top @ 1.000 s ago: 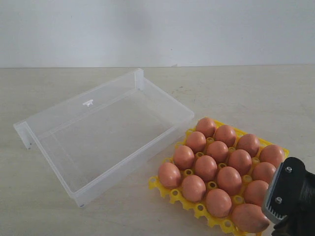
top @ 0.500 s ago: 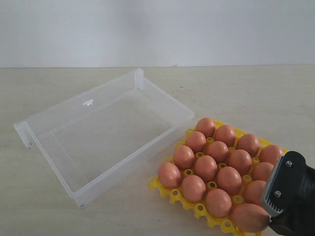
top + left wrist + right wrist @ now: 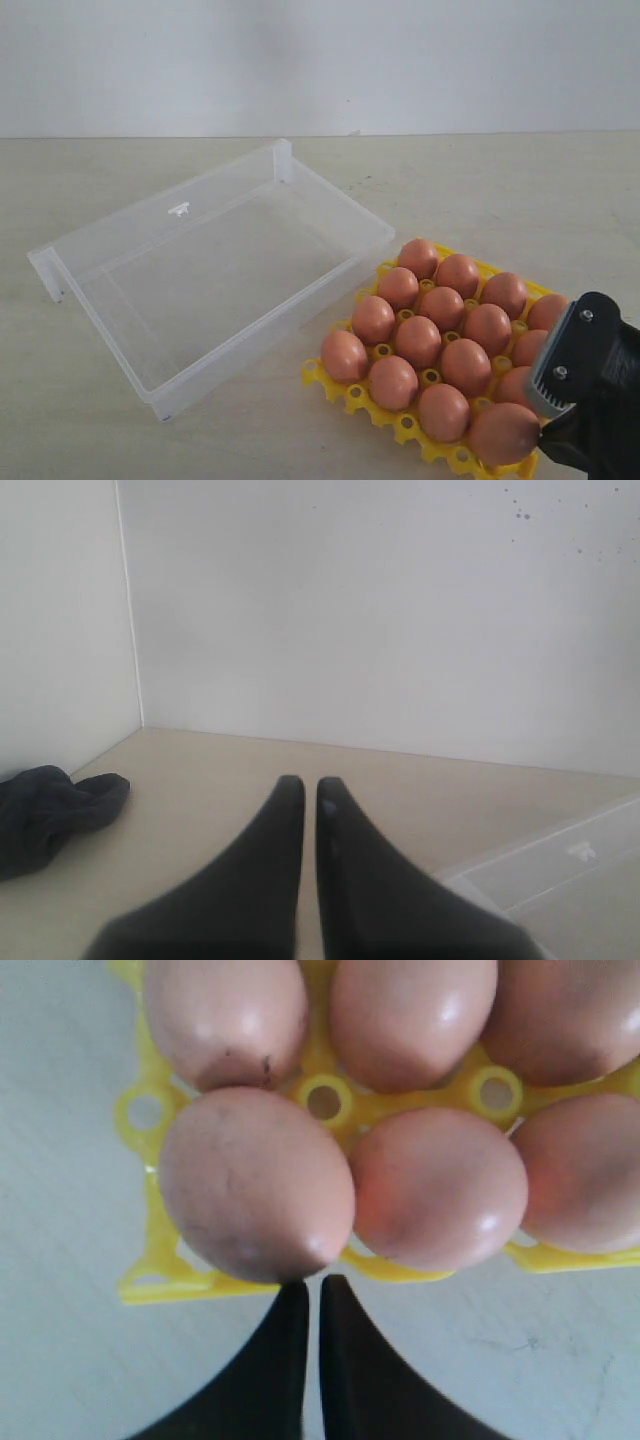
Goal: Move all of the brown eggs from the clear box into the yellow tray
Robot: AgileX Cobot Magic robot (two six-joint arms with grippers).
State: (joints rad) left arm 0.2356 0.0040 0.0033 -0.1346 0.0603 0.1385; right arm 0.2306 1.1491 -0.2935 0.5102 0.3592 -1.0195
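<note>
The clear box [image 3: 215, 285] lies left of centre in the exterior view with no egg in it; one corner of it [image 3: 560, 865] shows in the left wrist view. To its right, the yellow tray [image 3: 350, 392] holds several brown eggs [image 3: 418, 340] in its cups. My right gripper [image 3: 548, 436] is at the tray's near right corner. It is shut, and its tips [image 3: 310, 1282] touch the near side of the corner egg [image 3: 255, 1185], which rests over the tray's edge [image 3: 150, 1260]. My left gripper [image 3: 310, 783] is shut, holds nothing and hangs over bare table.
A dark crumpled cloth [image 3: 50, 815] lies on the table near a white wall corner in the left wrist view. A white wall [image 3: 320, 65] runs along the back of the beige table [image 3: 500, 190].
My right gripper has crept a little left and further over the tray, and the corner egg at its tips has shifted slightly the same way. The box and the other eggs have not moved.
</note>
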